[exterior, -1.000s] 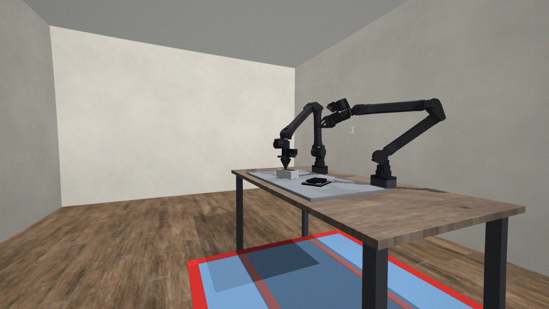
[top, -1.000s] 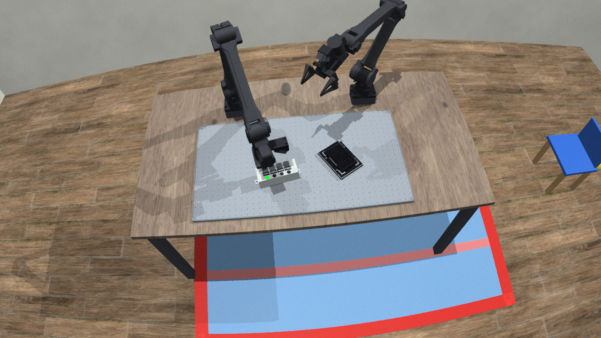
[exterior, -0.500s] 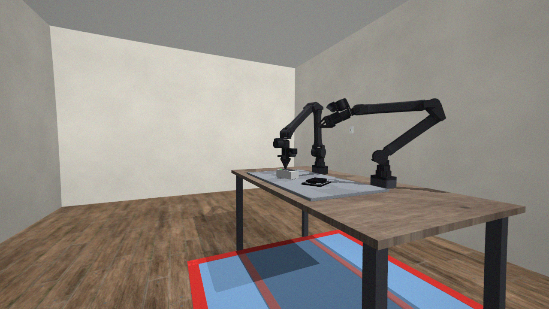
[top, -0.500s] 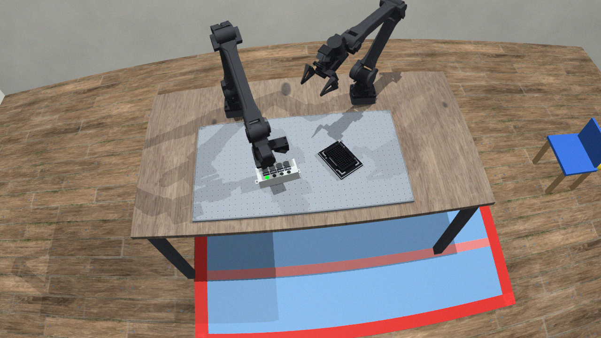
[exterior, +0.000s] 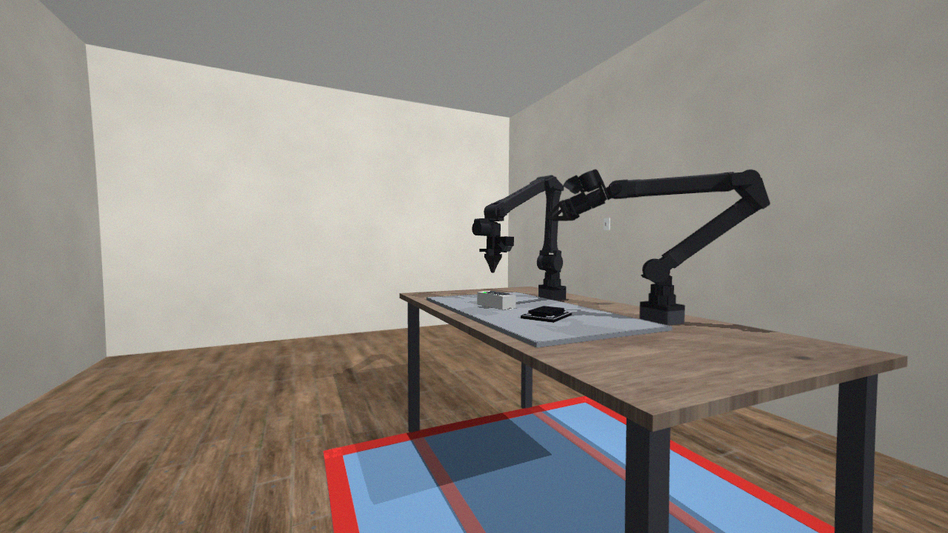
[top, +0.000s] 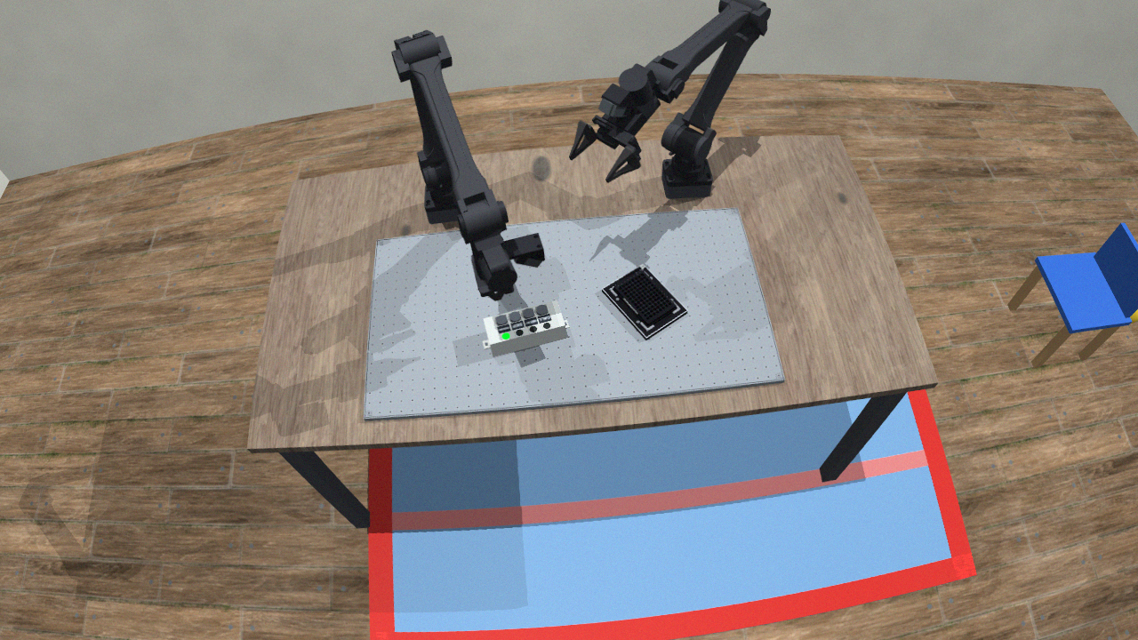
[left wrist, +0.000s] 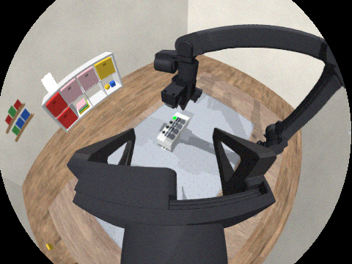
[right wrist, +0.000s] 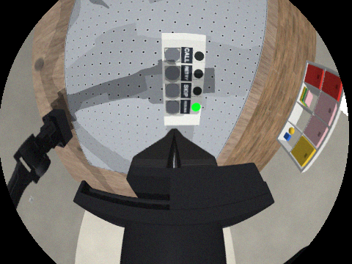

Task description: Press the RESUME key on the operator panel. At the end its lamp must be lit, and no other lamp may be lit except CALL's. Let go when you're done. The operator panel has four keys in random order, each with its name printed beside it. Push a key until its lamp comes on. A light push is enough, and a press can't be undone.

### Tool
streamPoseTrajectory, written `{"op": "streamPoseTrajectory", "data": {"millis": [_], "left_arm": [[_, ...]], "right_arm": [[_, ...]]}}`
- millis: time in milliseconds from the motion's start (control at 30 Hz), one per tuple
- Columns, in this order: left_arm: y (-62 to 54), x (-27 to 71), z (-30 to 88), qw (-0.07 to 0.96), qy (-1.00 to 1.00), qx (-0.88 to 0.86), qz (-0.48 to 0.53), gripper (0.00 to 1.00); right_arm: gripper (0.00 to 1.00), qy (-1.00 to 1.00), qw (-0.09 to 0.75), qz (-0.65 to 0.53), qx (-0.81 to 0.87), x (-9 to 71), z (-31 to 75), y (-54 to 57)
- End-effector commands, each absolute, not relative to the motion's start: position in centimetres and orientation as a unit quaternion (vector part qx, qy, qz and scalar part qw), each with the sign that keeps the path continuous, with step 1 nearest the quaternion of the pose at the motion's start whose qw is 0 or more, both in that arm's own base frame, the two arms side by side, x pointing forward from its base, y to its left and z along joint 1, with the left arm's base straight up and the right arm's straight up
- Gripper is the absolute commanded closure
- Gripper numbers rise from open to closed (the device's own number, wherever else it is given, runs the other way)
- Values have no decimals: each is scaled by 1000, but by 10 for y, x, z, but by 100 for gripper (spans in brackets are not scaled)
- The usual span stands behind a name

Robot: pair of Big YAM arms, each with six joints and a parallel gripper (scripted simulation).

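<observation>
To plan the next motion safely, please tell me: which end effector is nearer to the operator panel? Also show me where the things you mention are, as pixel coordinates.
Right. The right end effector (exterior: 492, 271) (right wrist: 174, 133) is just above the operator panel (top: 526, 334) (exterior: 495, 300) (left wrist: 171, 130) (right wrist: 184, 120); the left end effector (top: 597, 163) (left wrist: 174, 132) is raised well away from it.

In the right wrist view, the label beside the lit lamp (top: 505, 335) (left wrist: 174, 117) (right wrist: 196, 107) is too small and blurred to read surely. From the top view, the printing on all four labels is too small to make out, and the right gripper's fingertips (top: 494, 295) are mostly hidden beneath its wrist. The exterior view shows the operator panel (exterior: 495, 300) so low that its key names cannot be read. A blue chair (top: 1084, 290) is cut off by the top view's edge, as is the floor mat (top: 676, 556) (exterior: 464, 490) along the bottom.
</observation>
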State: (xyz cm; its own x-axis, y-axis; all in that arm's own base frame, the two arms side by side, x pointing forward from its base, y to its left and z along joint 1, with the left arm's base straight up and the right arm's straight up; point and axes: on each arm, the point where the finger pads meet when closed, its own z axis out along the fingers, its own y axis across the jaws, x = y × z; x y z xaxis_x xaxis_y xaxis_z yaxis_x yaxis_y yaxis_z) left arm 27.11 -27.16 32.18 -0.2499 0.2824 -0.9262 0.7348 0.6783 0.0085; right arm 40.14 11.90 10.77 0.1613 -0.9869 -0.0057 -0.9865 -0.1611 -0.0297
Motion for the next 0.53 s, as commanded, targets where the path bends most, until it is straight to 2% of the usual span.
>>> {"op": "streamPoseTrajectory", "data": {"millis": [0, 500], "left_arm": [[-275, 272, 340, 526, 750, 329, -230, 0], [-275, 272, 340, 526, 750, 329, -230, 0]], "right_arm": [[100, 644, 13, -10, -765, 413, 115, 122], [100, 647, 10, -7, -763, 408, 108, 121]]}}
